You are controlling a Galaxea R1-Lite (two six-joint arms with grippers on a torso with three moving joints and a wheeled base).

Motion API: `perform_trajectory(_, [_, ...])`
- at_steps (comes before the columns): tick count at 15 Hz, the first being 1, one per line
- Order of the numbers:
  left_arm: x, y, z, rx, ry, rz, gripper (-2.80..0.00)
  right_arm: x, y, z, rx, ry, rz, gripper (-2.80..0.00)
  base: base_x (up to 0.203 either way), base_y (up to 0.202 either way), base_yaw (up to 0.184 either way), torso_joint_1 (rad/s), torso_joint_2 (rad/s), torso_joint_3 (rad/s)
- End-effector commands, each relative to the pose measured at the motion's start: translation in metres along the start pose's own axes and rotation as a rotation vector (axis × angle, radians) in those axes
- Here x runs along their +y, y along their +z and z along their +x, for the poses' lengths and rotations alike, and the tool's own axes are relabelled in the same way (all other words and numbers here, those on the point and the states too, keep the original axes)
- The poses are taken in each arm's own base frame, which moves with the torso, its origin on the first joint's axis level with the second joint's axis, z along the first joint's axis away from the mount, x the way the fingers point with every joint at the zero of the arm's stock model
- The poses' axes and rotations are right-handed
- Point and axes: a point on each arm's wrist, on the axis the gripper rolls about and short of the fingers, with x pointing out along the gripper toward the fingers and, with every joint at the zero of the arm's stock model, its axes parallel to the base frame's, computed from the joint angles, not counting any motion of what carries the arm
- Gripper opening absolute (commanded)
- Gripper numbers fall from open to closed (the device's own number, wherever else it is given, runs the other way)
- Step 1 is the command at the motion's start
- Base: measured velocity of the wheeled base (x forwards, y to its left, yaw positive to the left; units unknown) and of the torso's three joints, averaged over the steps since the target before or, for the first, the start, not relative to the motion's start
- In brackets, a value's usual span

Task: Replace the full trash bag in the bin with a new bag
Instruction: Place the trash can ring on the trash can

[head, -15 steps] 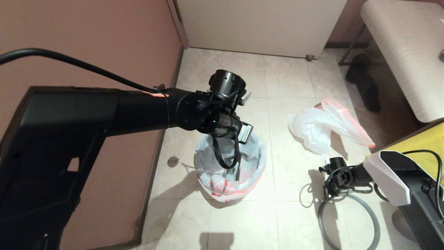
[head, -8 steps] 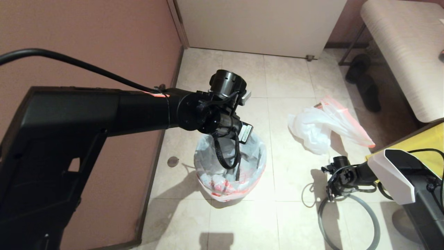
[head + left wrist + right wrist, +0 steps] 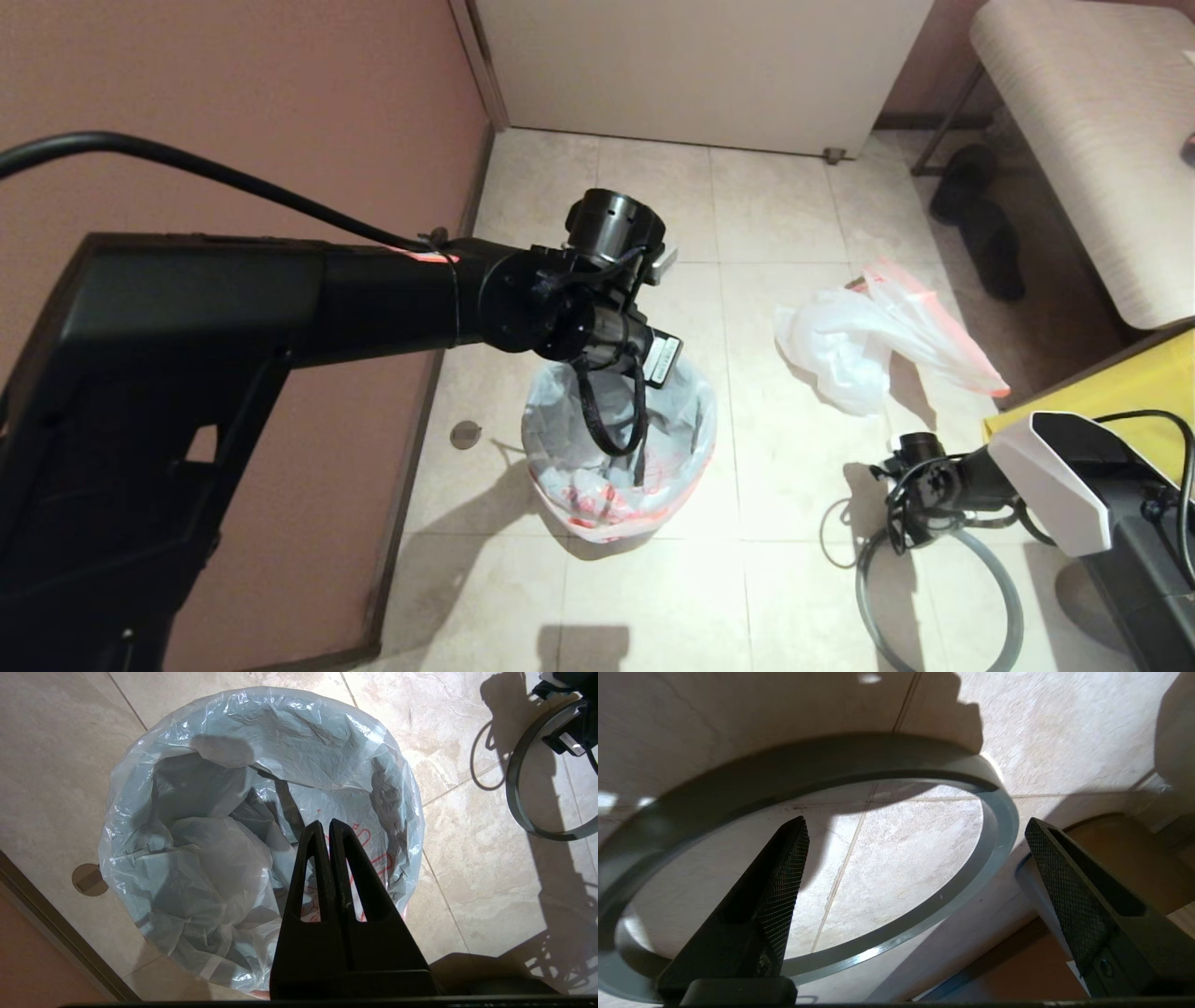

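Bin [image 3: 616, 509] sits under the pressed-together left claw [image 3: 329, 826]; right claw [image 3: 915, 858], spread wide, hangs over the grey ring [image 3: 994, 826].

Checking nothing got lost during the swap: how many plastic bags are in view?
2: one bag lines the bin under the left gripper; the other bag lies crumpled on the floor tiles, to the right. More may be hidden.

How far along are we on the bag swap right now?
Done: the full trash bag lies out on the floor tiles, and the new bag lines the bin, folded over its edge. In hand: the right gripper is open over the grey ring rim, which lies flat on the floor. The left gripper is shut above the bin. Left: fitting the ring onto the bin.
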Motion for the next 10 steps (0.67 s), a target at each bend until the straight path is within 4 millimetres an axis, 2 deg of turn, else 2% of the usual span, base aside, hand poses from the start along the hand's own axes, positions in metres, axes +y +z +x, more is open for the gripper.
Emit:
perform_trajectory(1, [0.000,0.000,0.000,0.001,0.001,0.001,-2.80,0.013,-0.006,0.007,0.023,-0.006,-0.032,0.00,0.000,0.000,0.000,0.000,0.00,0.000])
perform_trajectory(7, [0.000,0.000,0.001,0.001,0.001,0.001,-2.80,0.038,-0.005,-0.003,0.019,-0.007,-0.084,0.00,0.000,0.000,0.000,0.000,0.00,0.000])
perform_trajectory(10, [0.000,0.000,0.001,0.001,0.001,0.001,-2.80,0.049,-0.006,-0.003,-0.041,-0.016,-0.083,0.00,0.000,0.000,0.000,0.000,0.00,0.000])
